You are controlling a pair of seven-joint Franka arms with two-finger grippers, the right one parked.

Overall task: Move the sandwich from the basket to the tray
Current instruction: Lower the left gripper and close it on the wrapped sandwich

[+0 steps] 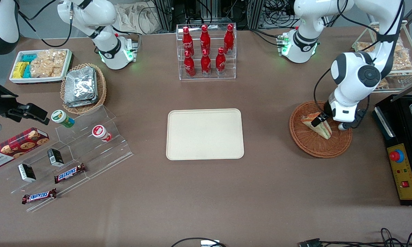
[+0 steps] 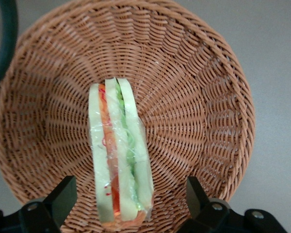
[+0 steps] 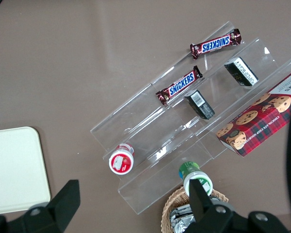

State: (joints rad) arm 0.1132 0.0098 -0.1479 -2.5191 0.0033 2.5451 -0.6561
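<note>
Wicker fills my wrist view: the basket (image 2: 199,97) lies right under me with the sandwich (image 2: 119,155) resting in it, still to be picked up. My hand (image 2: 126,199) hovers just above the wedge, fingers (image 2: 63,194) spread wide, one on each side of the bread and neither touching it. So I judge this to be the reach-and-grasp step, with nothing lifted yet. Next I would need to come down a little, close on the two bread faces gently enough not to crush them, then lift clear of the rim and carry the load toward the tray (image 1: 205,133), which sits on the tabletop well apart from the basket, toward the parked arm's end. The sandwich is a pale triangular wedge standing on edge, showing orange, red and green filling between three slices, all under clear wrap that looks slippery and soft to hold.
</note>
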